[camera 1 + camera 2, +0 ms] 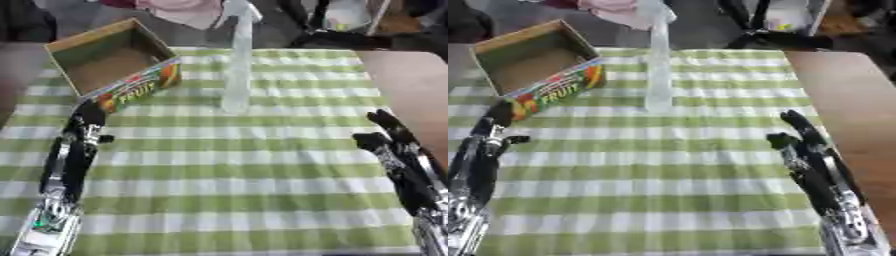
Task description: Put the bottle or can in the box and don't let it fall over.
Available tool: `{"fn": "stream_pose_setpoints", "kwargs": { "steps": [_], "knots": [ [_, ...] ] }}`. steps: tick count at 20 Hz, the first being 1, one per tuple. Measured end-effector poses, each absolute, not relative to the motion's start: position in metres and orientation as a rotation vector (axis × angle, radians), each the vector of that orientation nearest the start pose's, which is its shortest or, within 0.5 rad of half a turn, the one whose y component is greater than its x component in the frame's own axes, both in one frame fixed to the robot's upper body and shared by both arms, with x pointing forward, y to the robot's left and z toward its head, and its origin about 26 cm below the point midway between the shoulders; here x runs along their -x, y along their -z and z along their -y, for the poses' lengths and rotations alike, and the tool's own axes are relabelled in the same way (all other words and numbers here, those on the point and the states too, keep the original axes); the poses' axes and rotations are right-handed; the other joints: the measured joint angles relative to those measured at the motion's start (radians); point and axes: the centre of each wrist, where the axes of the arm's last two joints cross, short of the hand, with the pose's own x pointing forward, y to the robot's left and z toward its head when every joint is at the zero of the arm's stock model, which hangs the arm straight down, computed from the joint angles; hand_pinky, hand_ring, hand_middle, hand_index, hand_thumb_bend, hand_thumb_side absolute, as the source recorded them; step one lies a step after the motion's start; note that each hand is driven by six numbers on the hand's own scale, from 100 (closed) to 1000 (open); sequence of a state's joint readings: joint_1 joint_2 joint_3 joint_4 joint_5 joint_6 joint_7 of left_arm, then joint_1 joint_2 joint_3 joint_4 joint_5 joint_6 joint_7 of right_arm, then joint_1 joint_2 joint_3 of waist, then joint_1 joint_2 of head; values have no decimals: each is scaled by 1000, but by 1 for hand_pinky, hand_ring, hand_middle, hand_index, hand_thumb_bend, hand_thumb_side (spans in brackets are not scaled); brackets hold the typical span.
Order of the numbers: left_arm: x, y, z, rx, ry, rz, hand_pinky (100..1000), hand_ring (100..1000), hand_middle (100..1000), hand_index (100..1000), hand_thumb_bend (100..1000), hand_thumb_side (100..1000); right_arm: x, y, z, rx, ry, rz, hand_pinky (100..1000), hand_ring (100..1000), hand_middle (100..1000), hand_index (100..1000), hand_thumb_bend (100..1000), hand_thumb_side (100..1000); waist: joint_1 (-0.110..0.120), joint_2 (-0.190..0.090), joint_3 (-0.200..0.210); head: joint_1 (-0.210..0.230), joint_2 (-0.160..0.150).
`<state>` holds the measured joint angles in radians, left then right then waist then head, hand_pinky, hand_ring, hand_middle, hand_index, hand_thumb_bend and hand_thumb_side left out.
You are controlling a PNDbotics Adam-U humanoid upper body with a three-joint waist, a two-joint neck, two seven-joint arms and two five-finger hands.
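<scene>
Surface: a tablecloth [254,165] with green and white checks covers most of the table; along the right side a bare brown strip of table [846,95] is showing.
Room: behind the far edge there is grey floor, something pink [188,10] and dark legs of furniture — all blurred, I cannot tell more.
Box: a cardboard box [114,62] stands at the far left of the cloth, open on top, nothing visible inside; its near wall is colourful and carries the word "FRUIT".
Bottle: a tall, clear, slim bottle [237,60] stands upright on the cloth, to the right of the box and apart from it; no hand touches it.
Left hand: the left hand [74,150] hovers at the left side, fingers straight and pointing to the box; the fingertips come close under the box's near corner, contact I cannot tell. It holds nothing.
Right hand: the right hand [811,150] hovers at the right side, fingers straight and a little spread, thumb apart — it holds nothing, and it is well apart from the bottle.
Difference of views: the right eye view shows more of the bare table on the right; the left eye view shows more of the left forearm.
</scene>
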<state>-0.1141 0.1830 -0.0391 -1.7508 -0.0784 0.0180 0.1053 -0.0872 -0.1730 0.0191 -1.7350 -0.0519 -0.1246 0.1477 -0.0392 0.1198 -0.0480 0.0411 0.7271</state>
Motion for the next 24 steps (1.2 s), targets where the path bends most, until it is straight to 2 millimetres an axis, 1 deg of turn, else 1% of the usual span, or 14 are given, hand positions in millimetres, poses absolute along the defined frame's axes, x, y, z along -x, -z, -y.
{"fn": "stream_pose_setpoints", "kwargs": {
  "steps": [12, 14, 16, 18, 20, 24],
  "knots": [
    [-300, -73, -256, -225, 171, 1847, 692, 1000, 1000, 914, 295, 813, -295, -62, 263, -61, -295, 1921, 837, 790, 972, 997, 100, 536, 0, 0, 1, 2, 0],
    [-300, -73, -256, -225, 171, 1847, 692, 1000, 1000, 914, 294, 813, -299, -67, 263, -59, -314, 1931, 838, 791, 972, 1000, 100, 521, -1, 0, 5, 2, 0],
    [-300, -73, -256, -224, 172, 1847, 692, 1000, 1000, 914, 293, 812, -308, -78, 264, -52, -365, 1954, 838, 792, 972, 1000, 100, 517, -3, -2, 5, 1, 0],
    [-300, -73, -256, -221, 175, 1847, 693, 1000, 1000, 914, 293, 812, -322, -92, 266, -40, -434, 1974, 837, 792, 974, 1000, 100, 526, -3, -8, 6, -1, 0],
    [-300, -73, -256, -218, 179, 1846, 693, 1000, 1000, 915, 292, 812, -339, -106, 267, -28, -506, 1984, 838, 795, 977, 1000, 100, 552, -1, -8, 12, -5, 0],
    [-300, -73, -255, -212, 186, 1848, 693, 1000, 1000, 915, 292, 812, -375, -133, 265, -1, -622, 1987, 838, 797, 982, 1000, 100, 590, 4, -8, 35, -18, -1]
  ]
}}
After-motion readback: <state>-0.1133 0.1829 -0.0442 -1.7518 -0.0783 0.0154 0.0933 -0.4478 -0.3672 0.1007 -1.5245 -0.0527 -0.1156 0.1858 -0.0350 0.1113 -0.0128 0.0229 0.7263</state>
